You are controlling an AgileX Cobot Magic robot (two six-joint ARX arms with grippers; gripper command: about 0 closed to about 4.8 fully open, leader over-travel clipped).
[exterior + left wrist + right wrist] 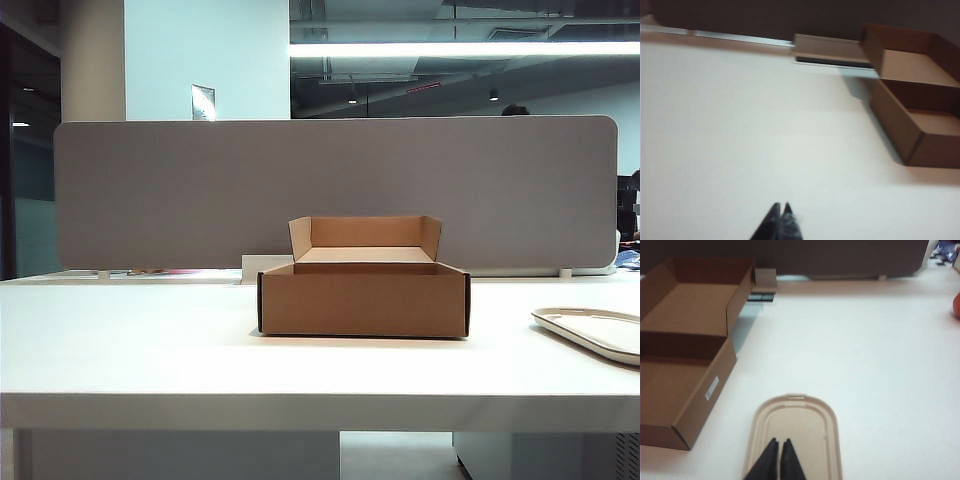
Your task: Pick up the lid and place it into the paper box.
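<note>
I'm looking at an open-plan office: grey desk divider point(335, 190) behind the white table point(150, 350), ceiling strip light point(460, 48) above it.

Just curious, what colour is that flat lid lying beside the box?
Off-white, a pale cream: the lid shows best in the right wrist view.

A low rectangular brown cardboard paper box point(363, 298) sits open in the middle of the white desk point(150, 350), its rear flap raised, seemingly empty. The flat off-white lid point(795, 437), rounded at the corners with a raised rim, lies beside it, apart.
</note>
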